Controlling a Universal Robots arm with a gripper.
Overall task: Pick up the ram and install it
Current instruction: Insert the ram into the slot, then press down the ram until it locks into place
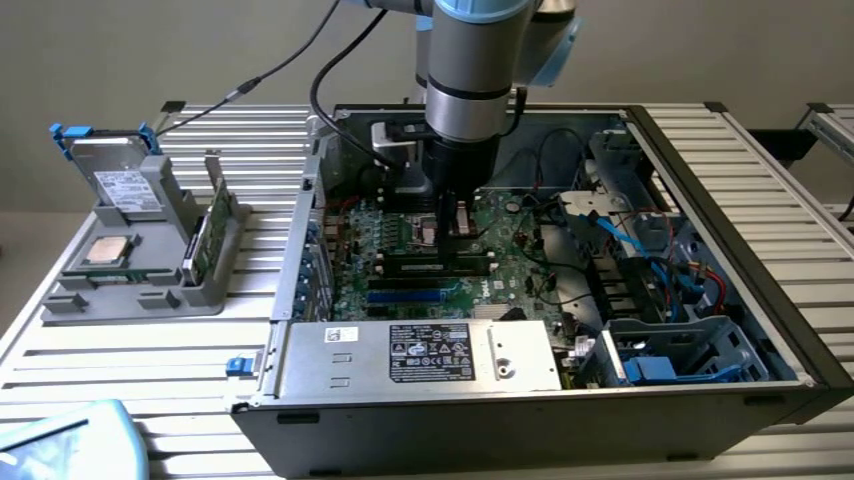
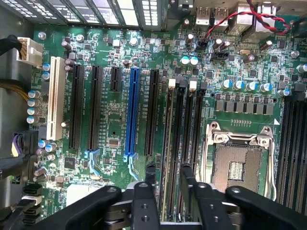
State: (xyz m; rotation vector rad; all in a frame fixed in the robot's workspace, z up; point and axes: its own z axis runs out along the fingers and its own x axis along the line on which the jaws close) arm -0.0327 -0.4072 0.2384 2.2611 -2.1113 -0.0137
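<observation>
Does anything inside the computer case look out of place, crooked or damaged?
Nothing looks damaged or askew. The one gap: the processor socket on the motherboard stands empty; the open gripper hangs over the memory slots.

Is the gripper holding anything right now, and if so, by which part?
Nothing is held. The gripper hangs over the motherboard with its fingers open, and a memory module standing in its slot is visible between them.

Robotics lab, open PC case, alu bench
</observation>
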